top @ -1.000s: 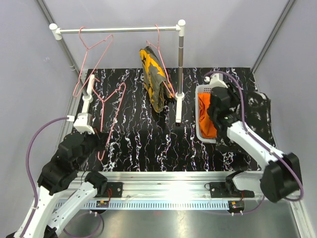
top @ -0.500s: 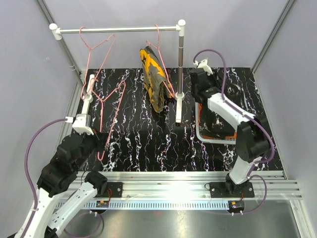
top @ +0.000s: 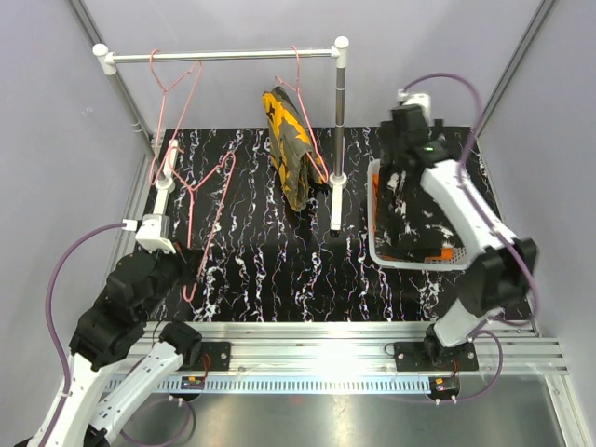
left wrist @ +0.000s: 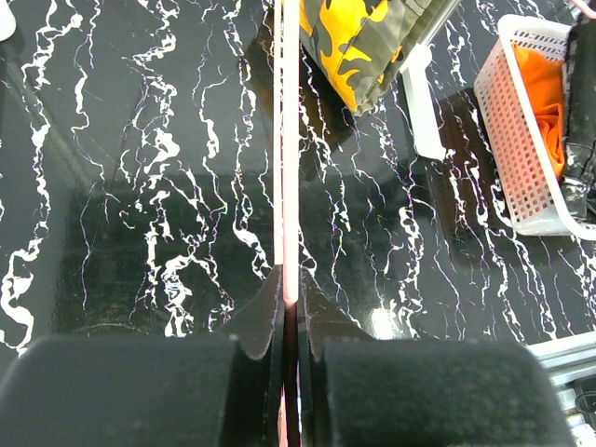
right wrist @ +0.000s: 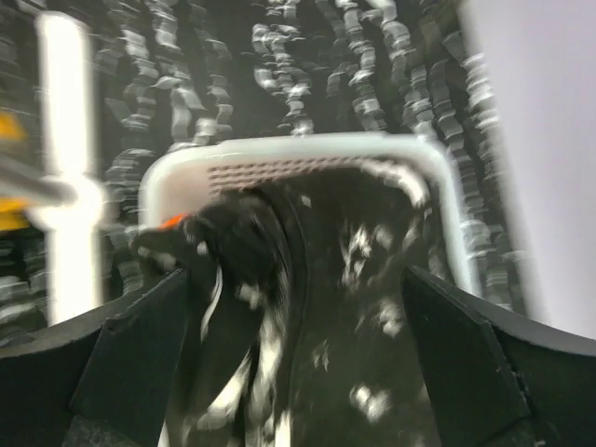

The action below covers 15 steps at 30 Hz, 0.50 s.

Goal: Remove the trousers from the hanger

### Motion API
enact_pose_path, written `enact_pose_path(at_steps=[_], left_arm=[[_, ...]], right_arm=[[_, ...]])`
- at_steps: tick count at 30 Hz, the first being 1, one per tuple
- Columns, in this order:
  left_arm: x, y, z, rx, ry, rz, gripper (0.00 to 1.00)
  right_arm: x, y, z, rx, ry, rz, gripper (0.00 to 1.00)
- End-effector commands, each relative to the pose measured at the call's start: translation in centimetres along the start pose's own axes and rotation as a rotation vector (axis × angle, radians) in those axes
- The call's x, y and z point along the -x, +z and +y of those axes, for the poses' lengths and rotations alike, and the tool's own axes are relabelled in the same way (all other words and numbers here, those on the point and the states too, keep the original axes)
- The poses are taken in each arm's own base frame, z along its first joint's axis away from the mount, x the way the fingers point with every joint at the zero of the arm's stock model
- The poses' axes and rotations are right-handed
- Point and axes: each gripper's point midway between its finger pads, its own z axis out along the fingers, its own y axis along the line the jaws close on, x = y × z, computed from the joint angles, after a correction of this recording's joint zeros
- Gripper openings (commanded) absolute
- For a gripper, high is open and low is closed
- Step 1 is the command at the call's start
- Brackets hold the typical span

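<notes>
Right claw [right wrist: 293, 317] gapes wide over black speckled trousers [right wrist: 326, 233] lying just below in white basket [right wrist: 279, 154], likely a release, while left claw [left wrist: 291, 307] pinches bare pink hanger [left wrist: 290, 186] steady, camouflage trousers [top: 287, 149] hanging beyond it.

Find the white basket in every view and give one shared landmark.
Top external: white basket, right of centre.
Left wrist: upper right corner.
Right wrist: centre, rim blurred.
Landmark: the white rack foot stands just left of it in all three.
</notes>
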Motion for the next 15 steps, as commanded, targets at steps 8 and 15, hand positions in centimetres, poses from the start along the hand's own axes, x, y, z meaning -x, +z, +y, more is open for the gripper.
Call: enact_pose_path(at_steps=[8, 15], left_arm=[[6.0, -2.5, -0.7, 0.014, 0.001, -0.126, 0.00], [7.9, -3.4, -1.7, -0.016, -0.004, -0.149, 0.00]], right_arm=[[-7.1, -0.7, 1.0, 0.402, 0.572, 0.168, 0.99], [-15.8, 6.5, -0.3, 0.091, 0.518, 0.394, 0.99]])
